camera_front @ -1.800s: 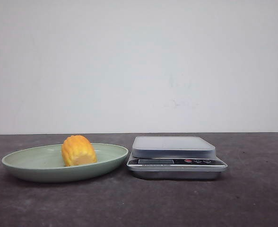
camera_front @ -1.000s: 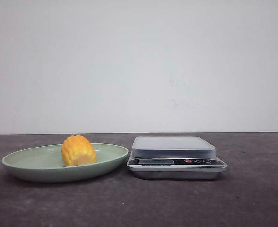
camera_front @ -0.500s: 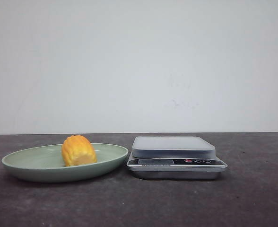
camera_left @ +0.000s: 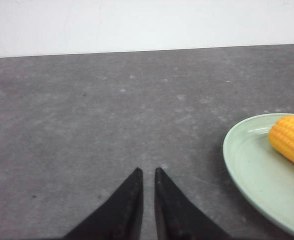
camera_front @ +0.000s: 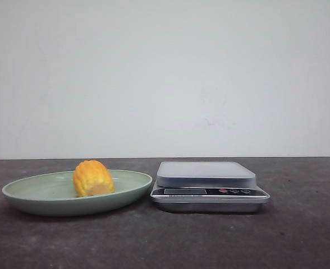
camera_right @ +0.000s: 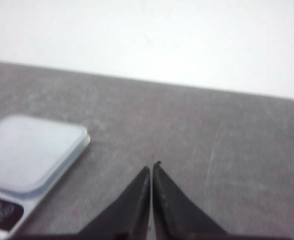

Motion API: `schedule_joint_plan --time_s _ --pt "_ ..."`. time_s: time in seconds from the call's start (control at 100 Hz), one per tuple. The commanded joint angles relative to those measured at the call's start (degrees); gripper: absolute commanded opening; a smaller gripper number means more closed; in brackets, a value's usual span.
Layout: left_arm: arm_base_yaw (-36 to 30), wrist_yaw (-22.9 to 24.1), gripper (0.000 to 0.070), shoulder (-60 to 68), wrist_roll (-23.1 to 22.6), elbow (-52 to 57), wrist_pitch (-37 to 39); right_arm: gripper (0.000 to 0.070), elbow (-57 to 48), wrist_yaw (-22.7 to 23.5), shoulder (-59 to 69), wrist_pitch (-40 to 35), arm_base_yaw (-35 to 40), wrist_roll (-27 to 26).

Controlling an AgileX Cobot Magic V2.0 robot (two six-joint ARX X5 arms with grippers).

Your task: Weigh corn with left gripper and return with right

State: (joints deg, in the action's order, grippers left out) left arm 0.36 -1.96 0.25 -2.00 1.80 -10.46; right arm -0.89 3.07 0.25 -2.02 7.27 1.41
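I judge the task has not started: the corn (camera_front: 93, 178) lies on its side in the pale green plate (camera_front: 24, 197) at the lower left of the front view, and the kitchen scale (camera_front: 209, 186) just beside the plate at lower centre carries nothing on its platform.

The step in hand, as I read it, is the pick with the left gripper (camera_left: 148, 173). To do it well I would spread the jaws first, since they stand nearly together with only a thin slit between them and hold nothing. Then I would come down from above, clear of the plate's raised rim, and close across the cob's ribbed sides, not its ends, so that it cannot roll out.

In the left wrist view the corn (camera_left: 290, 140) sits at the right edge of the frame, well apart from the jaws at lower centre, with bare desk (camera_left: 112, 110) ahead of them. The arm must swing across before it descends.

The right gripper (camera_right: 151, 170) has its jaws pressed together, empty, over the desk, with the scale (camera_right: 32, 150) at the lower left of that view. The corn does not show there.
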Motion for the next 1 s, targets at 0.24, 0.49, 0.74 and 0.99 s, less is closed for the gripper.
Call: schedule_joint_plan --time_s 0.24,0.49,0.74,0.99 --pt "0.2 -1.8 0.0 -0.1 14.2 -0.7 -0.3 0.0007 0.1 0.7 0.0 4.6 0.1 -13.3" --pt "0.2 -7.5 0.0003 -0.1 30.2 4.3 -0.2 0.0006 -2.9 11.9 0.0 8.0 0.1 -20.3" --pt "0.2 -9.7 0.0006 7.0 27.8 26.9 -6.4 0.0004 -23.8 11.0 6.7 -9.3 0.0 -12.9" --pt "0.2 -11.5 0.0005 25.6 17.5 55.2 -22.9 0.0004 -53.6 10.5 28.1 -24.2 0.1 -8.6"
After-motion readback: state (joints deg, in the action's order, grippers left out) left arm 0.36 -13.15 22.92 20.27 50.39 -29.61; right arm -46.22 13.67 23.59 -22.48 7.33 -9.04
